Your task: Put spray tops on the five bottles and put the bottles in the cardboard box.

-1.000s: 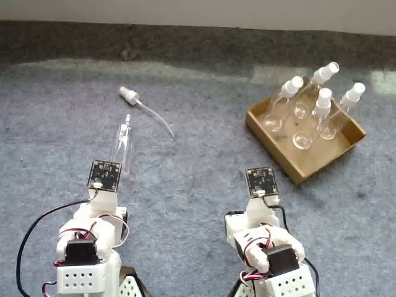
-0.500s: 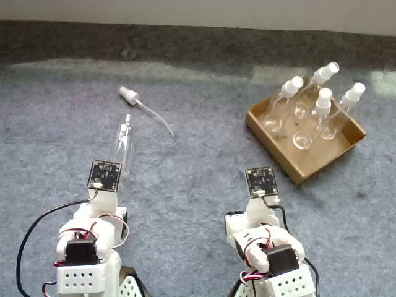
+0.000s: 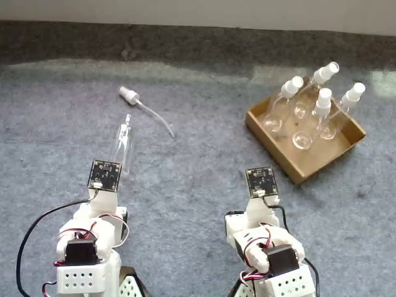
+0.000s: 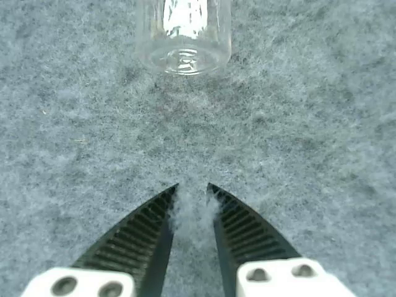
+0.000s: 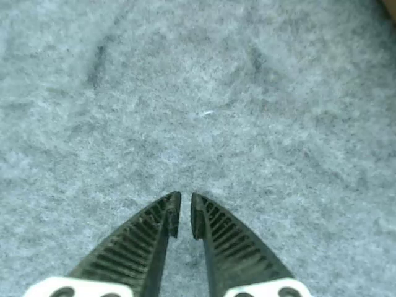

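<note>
A clear bottle [image 3: 124,143] without a top lies on the grey carpet, its neck pointing away from the arms. Its base [image 4: 184,34] is just ahead of my left gripper [image 4: 193,185], whose fingers stand a narrow gap apart with only carpet between them. The loose spray top [image 3: 130,94] with its long tube lies farther out, beyond the bottle. My right gripper [image 5: 185,195] is shut over bare carpet. The cardboard box [image 3: 272,148] sits at the far right and holds several bottles [image 3: 281,105] with white spray tops on.
Both arm bases stand at the near edge, the left wrist [image 3: 105,174] over the bottle's base and the right wrist [image 3: 261,179] near the box's front corner. Open carpet lies between the arms and the box. A dark strip runs along the far edge.
</note>
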Motion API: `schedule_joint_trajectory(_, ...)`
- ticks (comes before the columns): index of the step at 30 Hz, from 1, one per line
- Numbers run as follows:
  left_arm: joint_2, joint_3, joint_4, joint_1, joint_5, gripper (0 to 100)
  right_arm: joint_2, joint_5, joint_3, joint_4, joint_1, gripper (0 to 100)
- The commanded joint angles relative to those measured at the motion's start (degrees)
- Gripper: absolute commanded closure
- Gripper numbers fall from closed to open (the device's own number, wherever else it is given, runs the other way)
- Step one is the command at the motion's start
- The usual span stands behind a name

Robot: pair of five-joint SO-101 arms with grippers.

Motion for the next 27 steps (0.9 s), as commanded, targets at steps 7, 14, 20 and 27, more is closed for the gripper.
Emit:
schedule_joint_trajectory(7,-0.6,1.1,0.3,-0.7,-0.4,96,-0.7,-0.5,7.6,0.2,-0.7,98.1)
schedule_joint_trajectory(14,-0.6,1.1,0.3,-1.5,-0.5,96,-0.7,-0.9,7.6,0.1,-0.8,98.1)
schedule_joint_trajectory(20,-0.7,1.1,0.3,-11.2,-0.5,96,-0.7,-0.9,7.6,0.2,-0.8,98.1)
schedule_joint_trajectory(27,-0.7,1.1,0.7,-11.4,-0.4,96,-0.7,-0.5,7.4,-0.1,-0.6,98.1)
